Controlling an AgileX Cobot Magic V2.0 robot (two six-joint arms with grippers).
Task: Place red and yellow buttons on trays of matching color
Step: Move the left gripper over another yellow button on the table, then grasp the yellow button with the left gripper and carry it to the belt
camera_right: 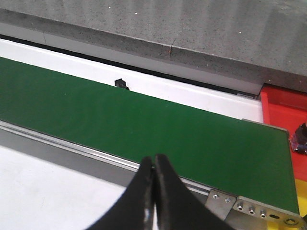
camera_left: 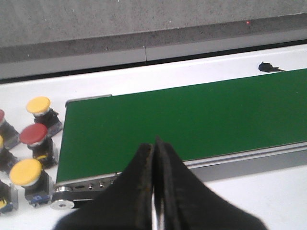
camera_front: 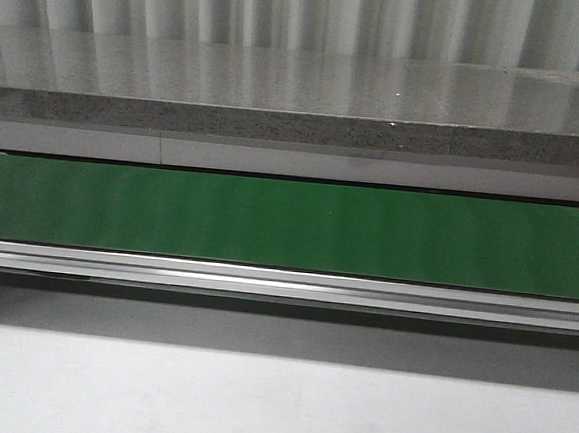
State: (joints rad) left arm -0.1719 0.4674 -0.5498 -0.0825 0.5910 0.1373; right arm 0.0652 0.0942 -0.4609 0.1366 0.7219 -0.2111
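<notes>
Conveyor belt (camera_front: 289,227) fills the middle band of the front view, a plain green strip running from the left edge to the right edge of the frame, with a silver rail (camera_front: 284,281) just below it and a speckled grey stone ledge (camera_front: 298,112) across the upper part; no arm, button or tray shows in that view. In the left wrist view the left gripper (camera_left: 154,191) sits at the bottom centre of the frame, its two dark fingers pressed together with nothing between them, hovering over the near edge of the belt's end. At the left edge of that frame, on the white table (camera_left: 201,72) just beside the belt's end, stands a cluster of push buttons: a yellow button (camera_left: 39,106) toward the upper left, a red button (camera_left: 33,135) below it, and another yellow button (camera_left: 26,173) lower still, near the roller end of the belt. More buttons are cut off by the frame's left edge and their colours are only partly visible. A small black part (camera_left: 266,67) lies on the white surface at the upper right, just past the belt's far edge. In the right wrist view the right gripper (camera_right: 154,196) is at the bottom centre, its fingers also closed together and holding nothing. At the right edge of that frame a red tray (camera_right: 283,103) sits beside the belt's other end, with a dark object (camera_right: 301,138) on it that is too cropped to identify.
</notes>
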